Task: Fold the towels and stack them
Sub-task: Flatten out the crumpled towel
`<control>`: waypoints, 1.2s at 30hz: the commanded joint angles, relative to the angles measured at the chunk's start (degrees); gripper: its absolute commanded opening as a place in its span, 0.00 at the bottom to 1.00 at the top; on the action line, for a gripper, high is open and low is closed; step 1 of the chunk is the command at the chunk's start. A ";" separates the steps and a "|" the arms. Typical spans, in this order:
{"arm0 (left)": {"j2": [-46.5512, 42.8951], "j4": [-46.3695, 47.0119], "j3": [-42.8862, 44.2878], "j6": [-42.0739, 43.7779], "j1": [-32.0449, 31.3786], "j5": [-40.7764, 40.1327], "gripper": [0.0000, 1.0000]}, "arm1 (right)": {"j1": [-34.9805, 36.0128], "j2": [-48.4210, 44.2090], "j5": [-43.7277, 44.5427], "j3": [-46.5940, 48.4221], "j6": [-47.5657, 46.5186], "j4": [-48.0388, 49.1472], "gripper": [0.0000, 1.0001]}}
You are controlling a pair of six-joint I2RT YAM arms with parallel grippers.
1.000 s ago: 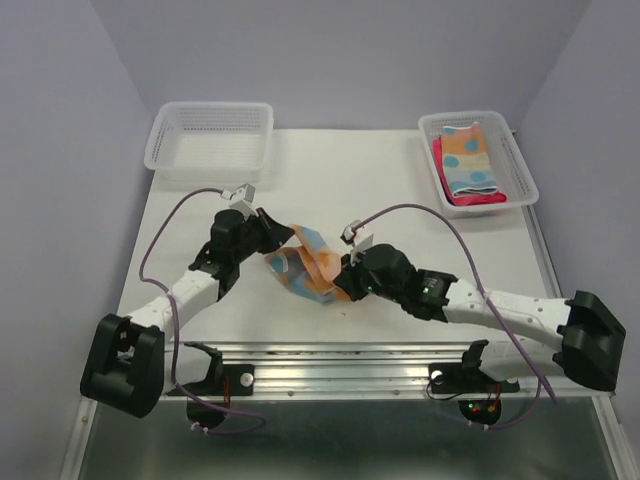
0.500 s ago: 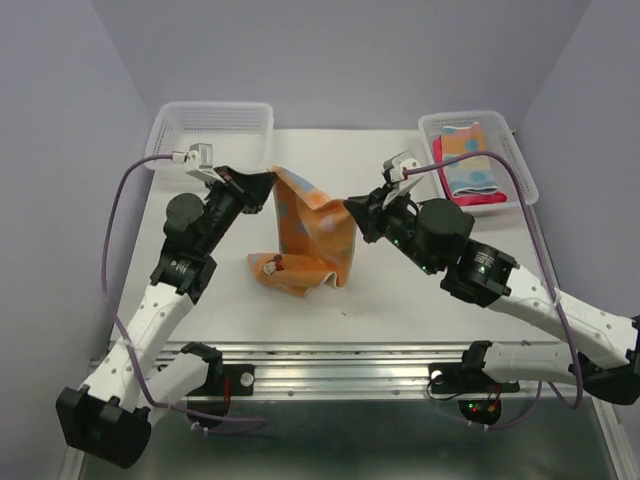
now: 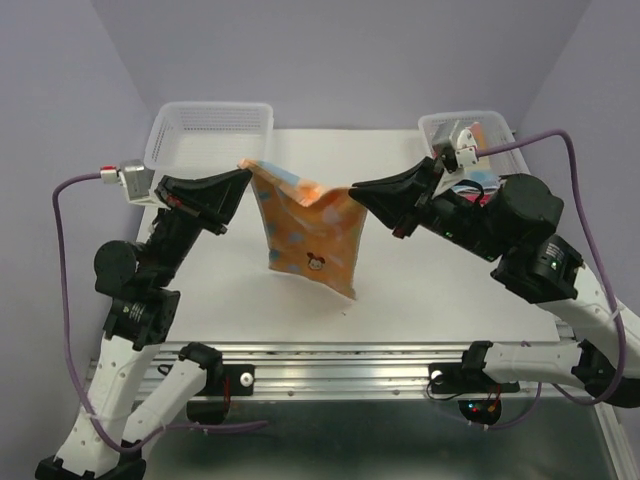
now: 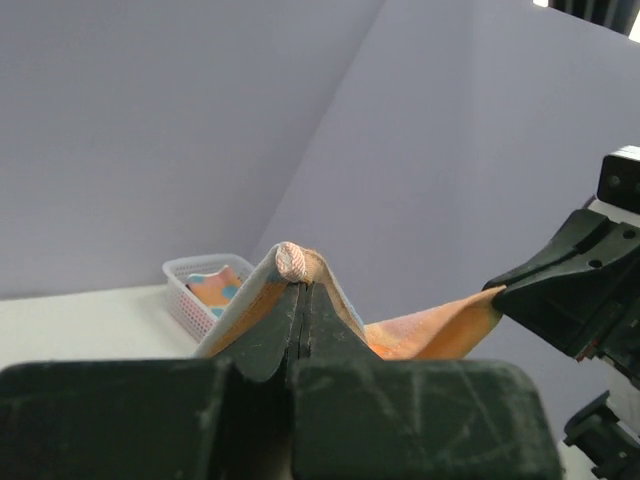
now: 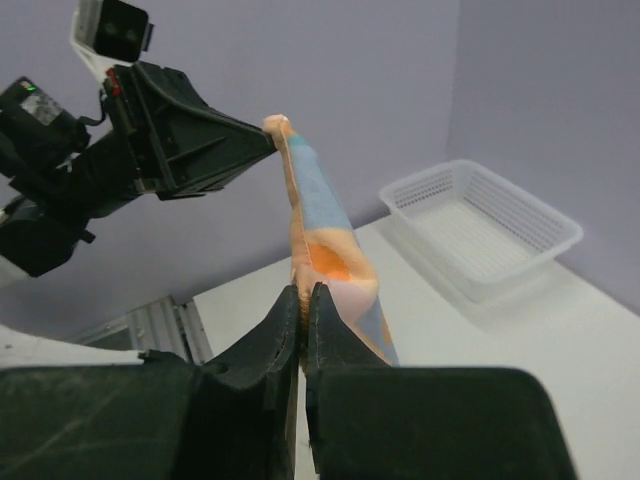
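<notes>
Orange patterned towel (image 5: 322, 255) stretched between two grippers
Right gripper (image 5: 302, 292) pinches its upper right corner; left gripper (image 5: 262, 140) clamps the far corner (white basket (image 5: 480, 225) sits behind).

Three plain walls of pale lilac close the scene: a back wall (image 3: 340, 50), a left wall (image 3: 60, 120) and a right wall (image 3: 600, 90), meeting in straight corners. Between them stands a white table (image 3: 400, 290) with a matte top. A white mesh basket (image 3: 210, 125) sits at its far left corner and a second mesh basket (image 3: 495, 118) at its far right. A ribbed metal rail (image 3: 340, 355) runs along the near edge. Below it lies a dark, slightly glossy surface (image 3: 340, 440), perhaps the floor. The light is soft and even, with only faint shadows.
</notes>
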 commanded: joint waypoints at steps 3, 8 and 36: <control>-5.23 2.54 3.98 -3.48 -0.29 5.75 0.00 | 0.02 -0.52 -17.63 9.03 2.99 -2.90 0.01; -7.52 2.72 3.63 -5.32 -0.29 7.24 0.00 | 0.11 -2.01 -21.96 9.92 5.10 -2.46 0.01; 35.70 19.49 -2.19 1.00 -0.12 -13.23 0.00 | -24.23 15.64 10.22 -13.46 -9.13 21.26 0.01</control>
